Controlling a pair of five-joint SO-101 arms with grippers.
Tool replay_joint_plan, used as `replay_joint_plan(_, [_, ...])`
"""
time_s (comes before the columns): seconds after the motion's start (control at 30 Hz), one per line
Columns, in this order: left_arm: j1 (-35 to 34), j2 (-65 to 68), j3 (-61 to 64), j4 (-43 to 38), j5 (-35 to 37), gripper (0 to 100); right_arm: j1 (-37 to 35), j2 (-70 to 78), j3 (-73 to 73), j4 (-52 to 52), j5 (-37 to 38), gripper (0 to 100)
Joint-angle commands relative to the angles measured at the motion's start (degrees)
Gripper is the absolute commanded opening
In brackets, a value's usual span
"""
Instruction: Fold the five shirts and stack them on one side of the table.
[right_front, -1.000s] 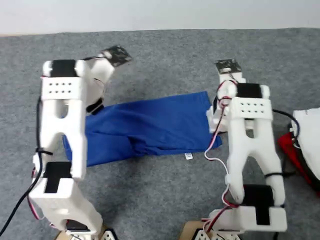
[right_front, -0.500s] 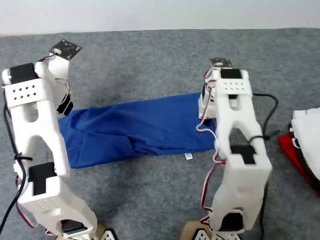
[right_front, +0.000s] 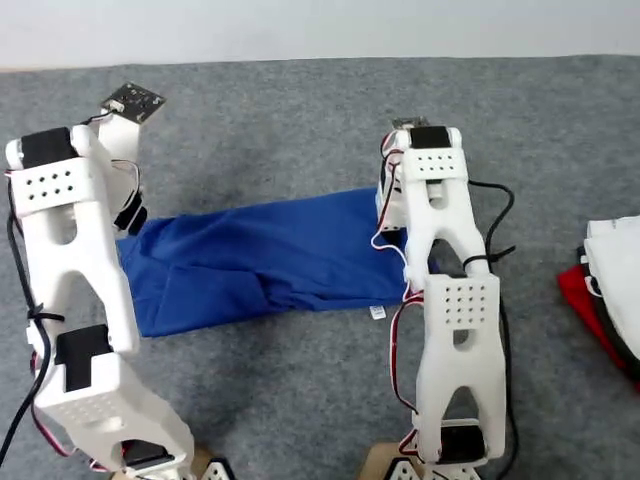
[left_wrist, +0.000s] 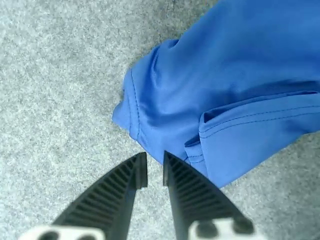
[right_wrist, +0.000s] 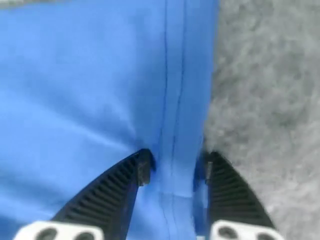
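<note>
The left tool (left_wrist: 152, 169) is barely parted and empty, over the surface (left_wrist: 55, 90) just beside the blue shirt (left_wrist: 240, 75). The right tool (right_wrist: 175, 167) is half open, straddling the shirt's hem.

Shirt (right_front: 270, 262) across the middle of the table (right_front: 300, 400), stack of folded shirts (right_front: 612, 268) well apart at its right edge

Nothing readable is found here, honestly. A small white tag (right_front: 377, 312) is seen sticking out at the near edge of the blue shirt (right_front: 270, 260), toward its right end, but whatever is printed on it can't be made out at all.
</note>
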Motion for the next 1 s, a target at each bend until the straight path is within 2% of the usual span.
replay_joint_plan(0.0, [-0.4, -3.5, -0.6, 0.6, 0.3, 7, -0.3, 0.7, -8.3, 2.2, 3.2, 1.3])
replay_joint_plan(0.2, [-0.8, -5.4, -2.0, 0.5, 0.4, 7, -0.5, 0.9, -14.0, 2.6, 6.4, 1.0])
replay_joint_plan(0.4, [-6.5, -12.2, -3.4, 0.4, 1.2, 7, -2.4, -3.0, -16.0, 2.9, 6.7, 0.9])
replay_joint_plan(0.53, [-13.2, -14.3, -3.3, 0.4, 5.6, 7, -6.1, -6.1, -15.9, 2.9, 10.0, 0.9])
replay_joint_plan(0.73, [-23.6, -14.8, -1.7, 0.8, 6.9, 7, -13.0, -9.5, -15.9, 2.9, 11.1, 0.9])
replay_joint_plan(0.97, [-30.8, -15.0, 3.4, 0.4, 6.9, 7, -22.2, -10.5, -15.9, 2.9, 11.1, 0.9])
